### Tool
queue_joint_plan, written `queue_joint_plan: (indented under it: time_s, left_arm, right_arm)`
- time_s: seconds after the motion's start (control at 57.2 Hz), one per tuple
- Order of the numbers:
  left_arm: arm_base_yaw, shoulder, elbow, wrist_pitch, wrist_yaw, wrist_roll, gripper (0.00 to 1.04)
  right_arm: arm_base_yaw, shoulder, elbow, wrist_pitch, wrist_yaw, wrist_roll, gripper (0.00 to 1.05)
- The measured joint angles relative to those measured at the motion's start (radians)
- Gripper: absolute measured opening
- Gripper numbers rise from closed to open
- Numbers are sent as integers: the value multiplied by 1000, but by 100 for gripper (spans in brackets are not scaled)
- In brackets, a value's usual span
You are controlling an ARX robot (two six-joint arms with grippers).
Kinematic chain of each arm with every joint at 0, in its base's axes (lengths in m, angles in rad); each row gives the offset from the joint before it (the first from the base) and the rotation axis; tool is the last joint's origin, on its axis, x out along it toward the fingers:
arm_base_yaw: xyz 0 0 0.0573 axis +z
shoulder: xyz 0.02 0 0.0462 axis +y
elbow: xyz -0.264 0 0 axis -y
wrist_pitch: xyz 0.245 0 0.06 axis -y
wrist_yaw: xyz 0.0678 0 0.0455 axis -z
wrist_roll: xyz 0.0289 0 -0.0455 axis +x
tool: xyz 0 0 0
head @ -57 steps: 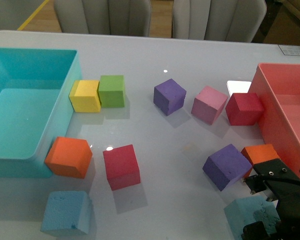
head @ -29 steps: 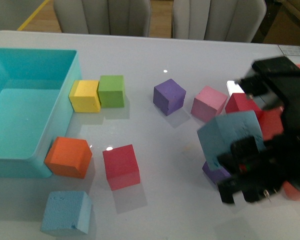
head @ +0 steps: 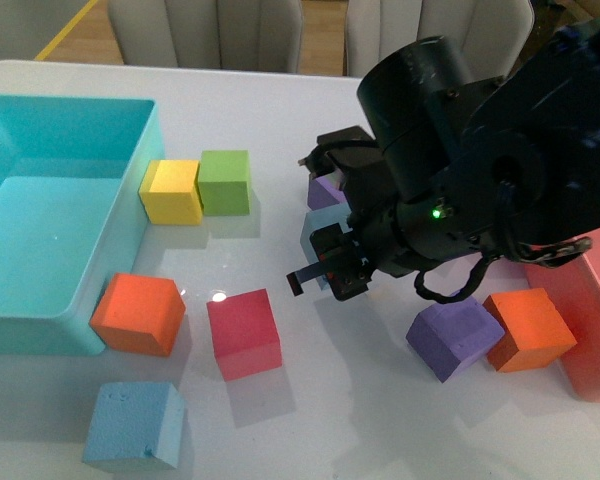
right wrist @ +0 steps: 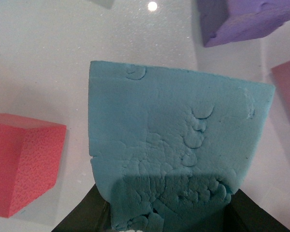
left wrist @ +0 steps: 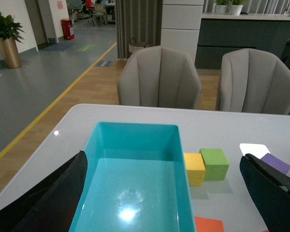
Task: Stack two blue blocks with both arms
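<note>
Blue block 1 (right wrist: 179, 145) clamped in right jaws, over mid-bench (head: 280, 120) near red cube (head: 243, 332). Blue block 2 (head: 135, 425) sits on bench, near-left, untouched. Left jaws apart, empty. Step judged: transport. Next move calls for gentle lowering onto open mid-bench, release there.

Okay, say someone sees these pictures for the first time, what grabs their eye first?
The bulky black right arm fills the middle and right of the front view, its hand clamped on a sky-blue block among scattered coloured cubes. The other blue block sits alone at the near left, just in front of the big turquoise bin.
</note>
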Motion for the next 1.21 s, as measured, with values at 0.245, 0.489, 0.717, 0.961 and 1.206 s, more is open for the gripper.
queue_joint_plan:
  time_s: [0.245, 0.489, 0.717, 0.961, 1.206]
  left_arm:
    - [0, 0, 0, 0, 0, 0, 96]
    - [0, 0, 0, 0, 0, 0, 96]
    - [0, 0, 0, 0, 0, 0, 96]
    - [0, 0, 0, 0, 0, 0, 96]
    - [0, 0, 0, 0, 0, 0, 96]
  right_arm:
    - [14, 110, 90, -20, -15, 1, 36]
    - [16, 173, 157, -48, -16, 1, 36]
    - [-7, 206, 205, -64, -33, -1, 36]
    - [-22, 207, 206, -53, -42, -22, 71]
    - [-48, 142, 154, -8, -65, -23, 96]
